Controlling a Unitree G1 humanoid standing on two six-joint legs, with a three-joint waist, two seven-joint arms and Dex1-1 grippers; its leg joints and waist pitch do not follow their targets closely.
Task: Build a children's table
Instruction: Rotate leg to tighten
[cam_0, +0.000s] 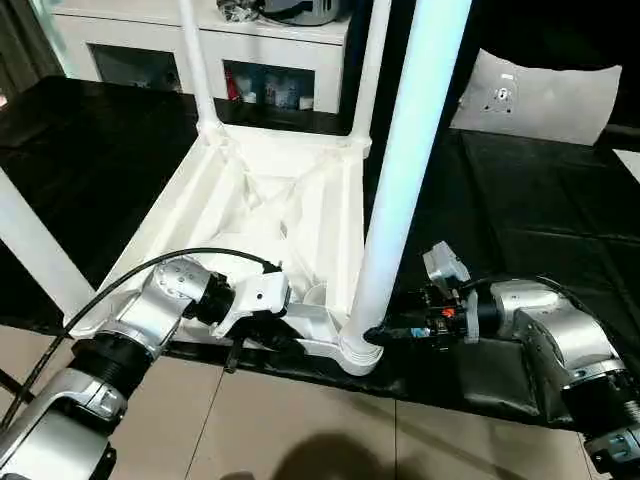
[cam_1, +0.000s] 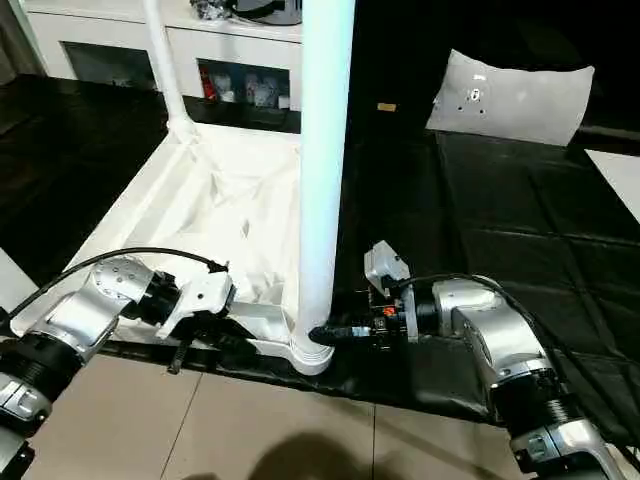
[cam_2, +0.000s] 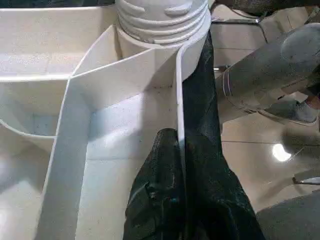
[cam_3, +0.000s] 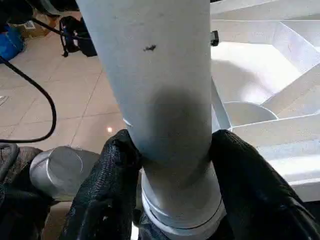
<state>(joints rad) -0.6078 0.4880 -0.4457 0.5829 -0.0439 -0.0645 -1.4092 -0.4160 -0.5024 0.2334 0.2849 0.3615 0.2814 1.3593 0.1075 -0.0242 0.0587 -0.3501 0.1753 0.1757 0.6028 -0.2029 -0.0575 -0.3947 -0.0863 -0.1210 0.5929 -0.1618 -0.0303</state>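
Note:
The white table top (cam_0: 250, 200) lies upside down on the black-covered table, ribs up. A long white leg (cam_0: 400, 180) stands upright in the near right corner socket (cam_0: 360, 352). My right gripper (cam_0: 385, 330) is shut on this leg just above the socket, one black finger (cam_3: 117, 165) on each side of it. My left gripper (cam_0: 280, 325) is shut on the top's near rim wall (cam_2: 178, 100), pinching it beside that socket. Other legs rise from the far left corner (cam_0: 198, 70), the far right corner (cam_0: 368, 70) and the near left corner (cam_0: 35, 250).
A white cabinet (cam_0: 130, 45) with shelves stands at the back. A flat white board (cam_0: 545, 95) lies at the back right. The table's near edge drops to tiled floor (cam_0: 300, 430). A black cable (cam_0: 100, 290) loops over my left forearm. A person's leg (cam_2: 270, 65) stands on the floor.

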